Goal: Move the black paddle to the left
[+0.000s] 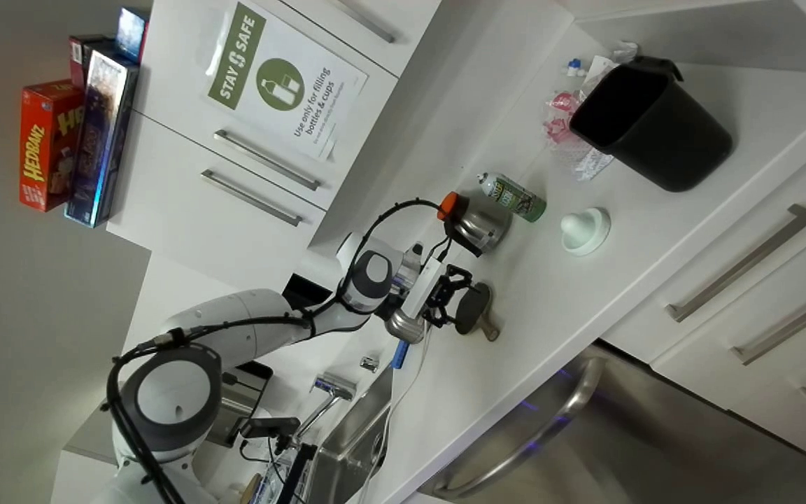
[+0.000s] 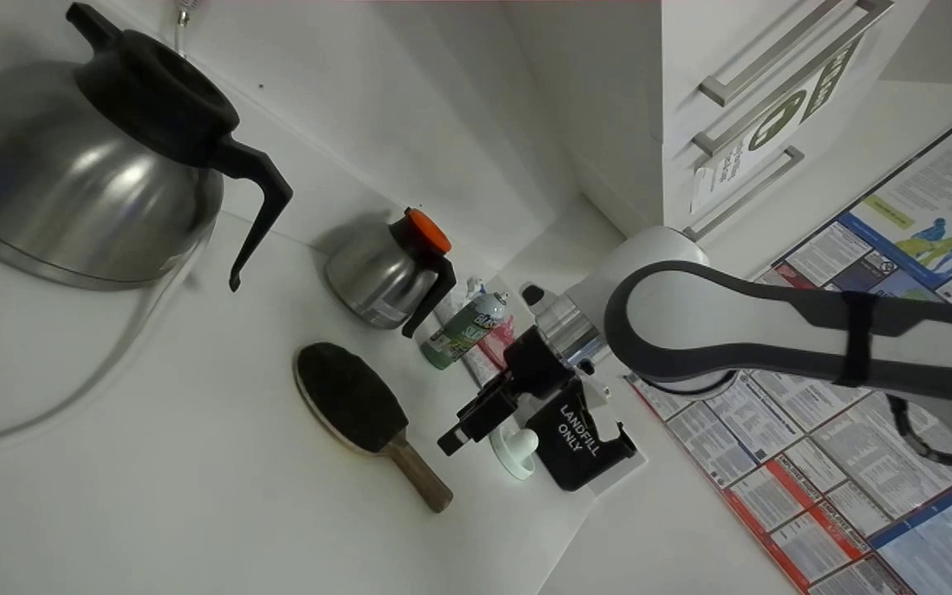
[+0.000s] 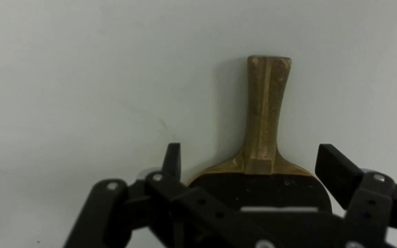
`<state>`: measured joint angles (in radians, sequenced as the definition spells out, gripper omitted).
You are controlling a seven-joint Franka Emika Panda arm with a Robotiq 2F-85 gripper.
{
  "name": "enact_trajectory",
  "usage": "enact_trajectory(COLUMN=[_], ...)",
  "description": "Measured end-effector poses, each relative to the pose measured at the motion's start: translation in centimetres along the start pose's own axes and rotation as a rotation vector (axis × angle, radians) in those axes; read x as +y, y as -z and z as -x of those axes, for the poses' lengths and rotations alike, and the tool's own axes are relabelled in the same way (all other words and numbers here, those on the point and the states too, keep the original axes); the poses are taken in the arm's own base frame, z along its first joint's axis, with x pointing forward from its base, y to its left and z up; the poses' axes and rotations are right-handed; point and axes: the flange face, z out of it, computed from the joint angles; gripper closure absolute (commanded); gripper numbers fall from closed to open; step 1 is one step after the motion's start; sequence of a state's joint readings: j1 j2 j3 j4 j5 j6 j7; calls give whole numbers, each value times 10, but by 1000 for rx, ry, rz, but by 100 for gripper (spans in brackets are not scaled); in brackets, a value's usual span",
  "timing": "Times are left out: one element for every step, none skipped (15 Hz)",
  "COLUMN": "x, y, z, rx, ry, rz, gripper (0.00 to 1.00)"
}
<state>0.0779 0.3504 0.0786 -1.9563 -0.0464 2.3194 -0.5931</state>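
The black paddle has a dark oval blade and a brown wooden handle. It lies flat on the white counter in both exterior views (image 1: 474, 306) (image 2: 350, 397). In the wrist view the paddle (image 3: 264, 187) has its handle pointing up the picture, and the gripper body hides the far part of the blade. My gripper (image 3: 250, 144) is open and empty, its fingertips spread to either side of the handle's base and the blade's shoulders. In both exterior views the gripper (image 1: 460, 299) (image 2: 449, 442) appears above the counter, apart from the paddle.
A steel jug with an orange lid (image 1: 481, 222), a green spray can (image 1: 513, 197), a pale green knobbed object (image 1: 588, 231), and a black bin (image 1: 697, 136) stand on the counter. A large steel carafe (image 2: 88, 190) stands farther along. A sink (image 1: 347, 448) lies near the arm's base.
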Motion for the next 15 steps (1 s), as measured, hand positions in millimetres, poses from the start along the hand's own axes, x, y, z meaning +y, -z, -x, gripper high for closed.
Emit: enact_trajectory(x=[4, 7, 10, 11, 12, 13, 13, 12, 11, 11, 12, 14, 15, 16, 16], y=[-9, -17, -26, -34, -41, -49, -54, -59, -62, -61, -59, -57, -56, -55, -54], z=[-5, -8, -10, -12, -12, -12, -12, -13, -13, -13, -14, -15, -15, -16, -17], rx=[-3, -7, -11, -17, -23, -30, -36, -40, -42, -42, -39, -36, -33, -31, -30], ry=[-1, -3, -5, -6, -7, -8, -8, -7, -6, -4, -5, -5, -7, -7, -6], rz=[-7, -15, -23, -31, -38, -45, -52, -57, -62, -60, -57, -53, -51, -50, -49], gripper=[0, 0, 0, 0, 0, 25, 28, 34, 43, 50, 59, 66, 73, 82, 88])
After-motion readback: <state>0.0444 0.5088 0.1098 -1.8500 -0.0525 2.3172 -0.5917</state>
